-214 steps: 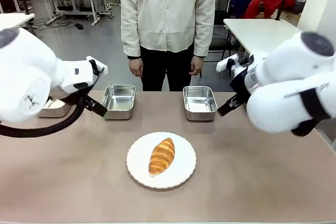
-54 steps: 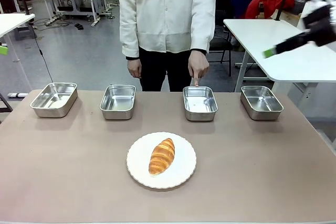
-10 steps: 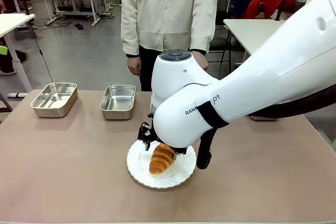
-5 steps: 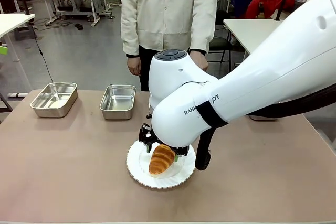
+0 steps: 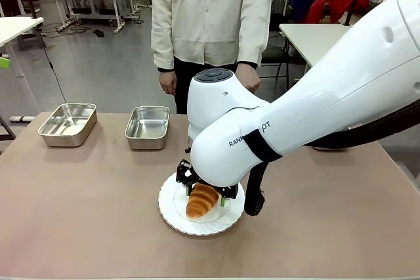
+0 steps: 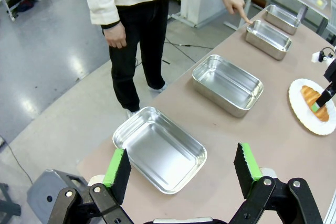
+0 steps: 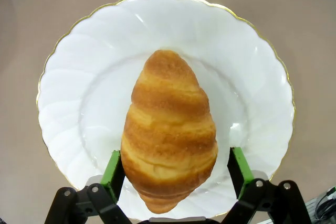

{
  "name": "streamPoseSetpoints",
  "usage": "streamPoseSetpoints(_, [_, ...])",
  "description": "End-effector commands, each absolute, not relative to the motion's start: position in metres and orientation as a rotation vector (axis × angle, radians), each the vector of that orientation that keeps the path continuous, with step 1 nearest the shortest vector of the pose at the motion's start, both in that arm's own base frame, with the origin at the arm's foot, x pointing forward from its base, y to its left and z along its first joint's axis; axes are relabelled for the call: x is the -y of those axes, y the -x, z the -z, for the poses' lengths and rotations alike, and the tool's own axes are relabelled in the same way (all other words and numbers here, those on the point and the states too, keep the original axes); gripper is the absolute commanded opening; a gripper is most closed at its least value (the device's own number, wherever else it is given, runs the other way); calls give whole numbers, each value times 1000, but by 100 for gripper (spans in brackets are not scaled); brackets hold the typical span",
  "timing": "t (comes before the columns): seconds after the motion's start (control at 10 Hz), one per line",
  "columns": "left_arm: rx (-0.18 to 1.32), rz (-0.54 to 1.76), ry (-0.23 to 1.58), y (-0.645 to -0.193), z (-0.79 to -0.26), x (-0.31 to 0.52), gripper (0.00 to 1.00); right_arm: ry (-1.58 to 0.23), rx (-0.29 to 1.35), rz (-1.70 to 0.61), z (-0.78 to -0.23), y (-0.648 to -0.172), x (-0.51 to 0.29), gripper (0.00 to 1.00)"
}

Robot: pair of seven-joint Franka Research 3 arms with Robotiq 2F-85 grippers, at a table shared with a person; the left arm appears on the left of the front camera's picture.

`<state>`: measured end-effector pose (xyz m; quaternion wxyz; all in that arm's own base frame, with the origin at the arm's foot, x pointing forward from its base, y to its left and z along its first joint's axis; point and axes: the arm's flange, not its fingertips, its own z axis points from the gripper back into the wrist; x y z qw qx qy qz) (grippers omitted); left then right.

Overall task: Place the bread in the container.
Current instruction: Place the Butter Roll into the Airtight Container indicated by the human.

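Looking across a tan table (image 5: 85, 221) from the robot's side, the front view runs left to right: two shiny steel pans sit along the far edge at about ten and eleven o'clock, the leftmost pan (image 5: 67, 123) and then a second pan (image 5: 147, 126) well apart from it. At centre a white scalloped plate (image 5: 172, 210) carries the bread (image 5: 201, 200), a golden-brown ridged loaf. The right arm (image 5: 315, 109) sweeps in from three o'clock and hides the table's far right side. Partial black lettering on its casing reads "RANK"; "OT" shows past a black band.

The right gripper (image 5: 206, 195) stands low over the plate with its jaws spread wide, one green pad on either side of the loaf. In the right wrist view the bread (image 7: 168, 129) lies between the pads, pointing toward twelve o'clock; whether the pads touch it is hard to tell.

The left gripper (image 6: 181, 170) hangs above the table's left end, jaws wide apart and holding nothing. From its wrist view, a person's hand (image 6: 234, 4) points at the container (image 6: 268, 39), third pan along the row, with a fourth pan (image 6: 286, 18) beyond.

A person in a cream jacket (image 5: 210, 11) stands at twelve o'clock. Behind are a grey floor, white work tables and red cloth.
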<state>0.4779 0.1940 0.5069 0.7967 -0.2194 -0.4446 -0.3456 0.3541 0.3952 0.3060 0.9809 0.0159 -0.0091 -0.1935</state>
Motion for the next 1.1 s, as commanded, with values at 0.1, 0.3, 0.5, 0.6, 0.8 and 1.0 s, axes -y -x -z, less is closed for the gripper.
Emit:
streamPoseSetpoints(0.1, [969,747,474,-477,-509,-193,100,-28,53,402,-304,-356,-406,100])
streamPoseSetpoints(0.3, [969,747,474,-477,-509,-193,100,-27,50,408,-303,-355,-405,92])
streamPoseSetpoints(0.5, [969,747,474,-477,-509,-193,100,-20,54,410,-303,-355,-405,72])
streamPoseSetpoints(0.6, [969,747,474,-477,-509,-193,100,-17,51,409,-302,-356,-405,60])
streamPoseSetpoints(0.8, [969,747,474,-477,-509,-193,100,-14,37,408,-301,-355,-404,40])
streamPoseSetpoints(1.0, [969,747,474,-477,-509,-193,100,-39,-7,350,-304,-348,-405,32])
